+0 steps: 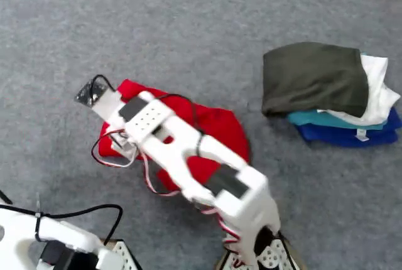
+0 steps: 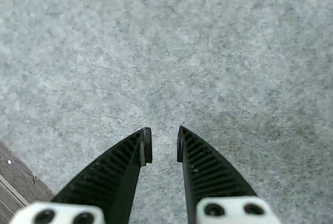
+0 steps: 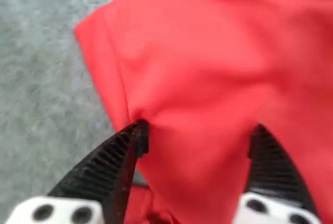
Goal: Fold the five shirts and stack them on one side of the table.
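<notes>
- Red shirt [image 1: 220, 132] lies crumpled on the grey bench [image 1: 188, 31], left of middle, partly under the right arm [image 1: 188, 151].
- Right gripper [image 3: 195, 135]: fingers spread wide, astride a fold of the red shirt near its edge.
- Left gripper [image 2: 162, 145]: fingers a narrow gap apart, holding nothing, over bare bench.
- Four folded shirts are stacked at the bench's right side: dark shirt [image 1: 314, 78] on top, then white [image 1: 377, 88], teal [image 1: 314, 119] and blue [image 1: 352, 135].

My high camera overlooks the desk [image 1: 188, 37]; my wrist cameras peer down close, the right sharing the red shirt [image 3: 208, 78].
</notes>
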Available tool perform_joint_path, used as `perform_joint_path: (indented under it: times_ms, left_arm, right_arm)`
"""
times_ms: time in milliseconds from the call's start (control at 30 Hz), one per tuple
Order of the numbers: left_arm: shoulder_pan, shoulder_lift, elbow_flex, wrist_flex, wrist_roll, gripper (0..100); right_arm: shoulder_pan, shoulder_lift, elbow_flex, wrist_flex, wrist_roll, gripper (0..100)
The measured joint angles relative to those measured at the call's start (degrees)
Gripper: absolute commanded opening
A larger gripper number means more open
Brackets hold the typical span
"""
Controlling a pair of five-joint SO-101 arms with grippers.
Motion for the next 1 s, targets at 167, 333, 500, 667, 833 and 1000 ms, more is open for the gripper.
perform_joint_path:
  times_ms: [167,333,500,667,833,1000]
  left_arm:
    - [-1.58,0.00,0.00,0.00,0.00,9]
    - [-1.58,0.00,0.00,0.00,0.00,9]
    - [-1.58,0.00,0.00,0.00,0.00,9]
    - [-1.58,0.00,0.00,0.00,0.00,9]
    - [-1.58,0.00,0.18,0.00,0.00,9]
    - [-1.58,0.00,0.88,0.00,0.00,9]
  right_arm:
    - [0.09,7.82,-17.05,6.33,-2.99,4.8]
    - [1.05,10.55,-40.53,13.36,-5.10,0.6]
    - [1.05,12.92,-63.91,15.12,-5.45,0.7]
    - [0.35,18.46,-70.24,20.40,-5.63,18.7]
    - [-0.97,25.93,-69.71,31.56,-8.44,39.2]
    - [-2.37,32.88,-65.49,32.70,-9.14,33.3]
